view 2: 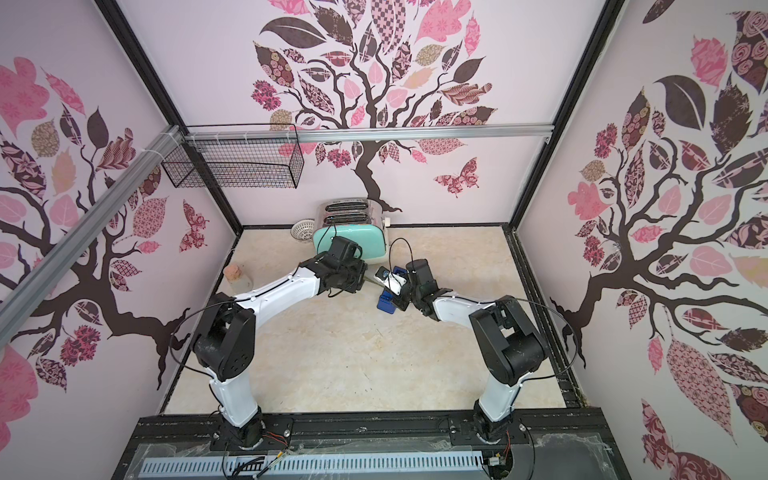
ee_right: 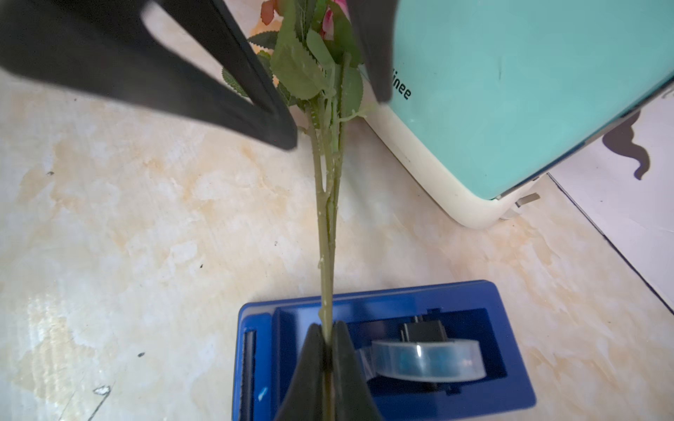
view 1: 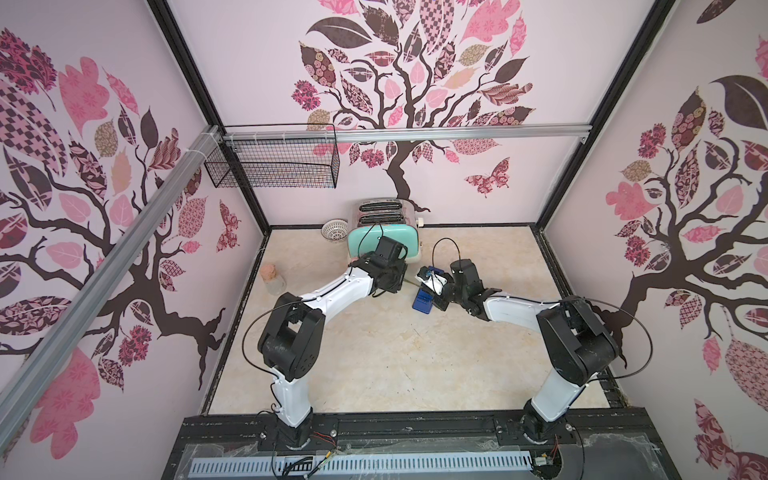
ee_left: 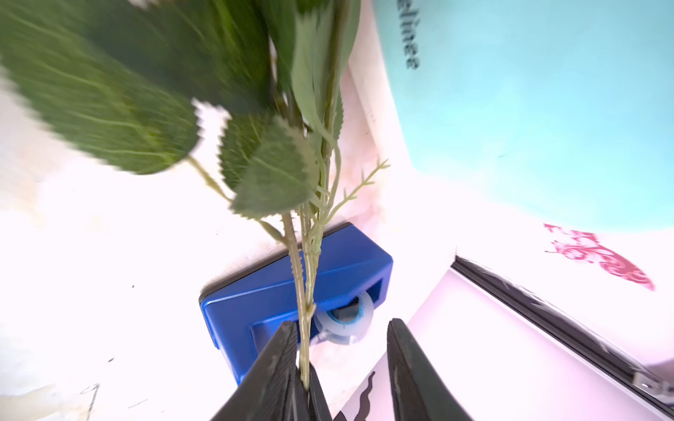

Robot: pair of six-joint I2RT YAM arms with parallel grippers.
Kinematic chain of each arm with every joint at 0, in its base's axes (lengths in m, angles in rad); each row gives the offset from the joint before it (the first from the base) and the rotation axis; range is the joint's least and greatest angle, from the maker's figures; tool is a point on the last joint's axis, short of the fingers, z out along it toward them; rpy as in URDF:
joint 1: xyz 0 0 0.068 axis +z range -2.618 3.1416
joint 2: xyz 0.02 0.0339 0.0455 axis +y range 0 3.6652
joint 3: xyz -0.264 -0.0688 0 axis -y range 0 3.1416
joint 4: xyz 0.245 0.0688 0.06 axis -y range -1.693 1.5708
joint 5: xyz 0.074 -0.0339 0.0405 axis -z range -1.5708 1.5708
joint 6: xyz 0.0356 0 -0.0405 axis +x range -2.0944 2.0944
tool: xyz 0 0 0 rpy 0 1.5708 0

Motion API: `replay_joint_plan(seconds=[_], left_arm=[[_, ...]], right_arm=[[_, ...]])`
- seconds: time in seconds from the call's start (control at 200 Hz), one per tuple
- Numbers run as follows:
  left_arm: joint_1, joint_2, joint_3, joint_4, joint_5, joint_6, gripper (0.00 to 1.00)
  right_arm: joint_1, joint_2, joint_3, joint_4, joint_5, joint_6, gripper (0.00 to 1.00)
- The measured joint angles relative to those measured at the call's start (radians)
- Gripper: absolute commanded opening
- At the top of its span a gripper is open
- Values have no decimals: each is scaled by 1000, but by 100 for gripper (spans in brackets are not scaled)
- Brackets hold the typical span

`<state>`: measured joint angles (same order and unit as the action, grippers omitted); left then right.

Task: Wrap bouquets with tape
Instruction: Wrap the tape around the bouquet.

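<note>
So, containers first: the blue dispenser (ee_right: 364, 295) sits on the table (view 1: 374, 353) near the mint toaster (view 1: 365, 241), on its front side with a strip of bare top between them. The tape (ee_right: 426, 359) roll sits on its spindle inside the dispenser's open well. A small white basket (view 1: 335, 230) is just beside the toaster by the back wall, but I can't tell what's in it. A glass jar (view 1: 274, 284) with something pinkish on top stands well apart from the toaster, over by the side wall. A black wire basket (view 1: 274, 166) hangs high up to the left of the toaster, near the back left corner.

The bouquets (ee_right: 328, 218) are held off the table, with the stems running over the dispenser and the leaves and pink buds up against the toaster's mint face. The right gripper (ee_right: 328, 328) is pinched tight on the stem ends, right over the dispenser. The left gripper (ee_left: 341, 322) has its fingers spread apart around the stems, which lie against one finger only.

Room-wise, it's tight by the toaster's cream bottom edge, since the leaves are just beside it. The whole tabletop in front of the toaster, toward the arm bases, is wide open.
</note>
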<state>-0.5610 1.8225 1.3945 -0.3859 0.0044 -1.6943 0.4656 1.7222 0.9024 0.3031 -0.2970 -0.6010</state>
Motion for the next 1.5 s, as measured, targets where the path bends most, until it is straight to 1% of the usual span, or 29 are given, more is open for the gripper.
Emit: replay_joint_plan(seconds=[0.235, 0.395, 0.62, 1.041, 1.331, 1.501], left_arm=[[28, -169, -111, 3, -24, 81, 46], [28, -228, -153, 3, -46, 119, 46], [29, -235, -204, 7, -47, 127, 46], [31, -235, -209, 32, -45, 127, 45], [39, -235, -213, 40, -45, 127, 45], [39, -234, -213, 63, -21, 126, 42]], right_arm=[[1, -11, -40, 87, 74, -51, 0], [2, -18, -40, 123, 122, -98, 0], [4, -42, -37, 148, 169, -186, 0], [6, -43, -37, 217, 287, -361, 0], [10, -43, -39, 223, 304, -390, 0], [10, -58, -60, 235, 295, -373, 0]])
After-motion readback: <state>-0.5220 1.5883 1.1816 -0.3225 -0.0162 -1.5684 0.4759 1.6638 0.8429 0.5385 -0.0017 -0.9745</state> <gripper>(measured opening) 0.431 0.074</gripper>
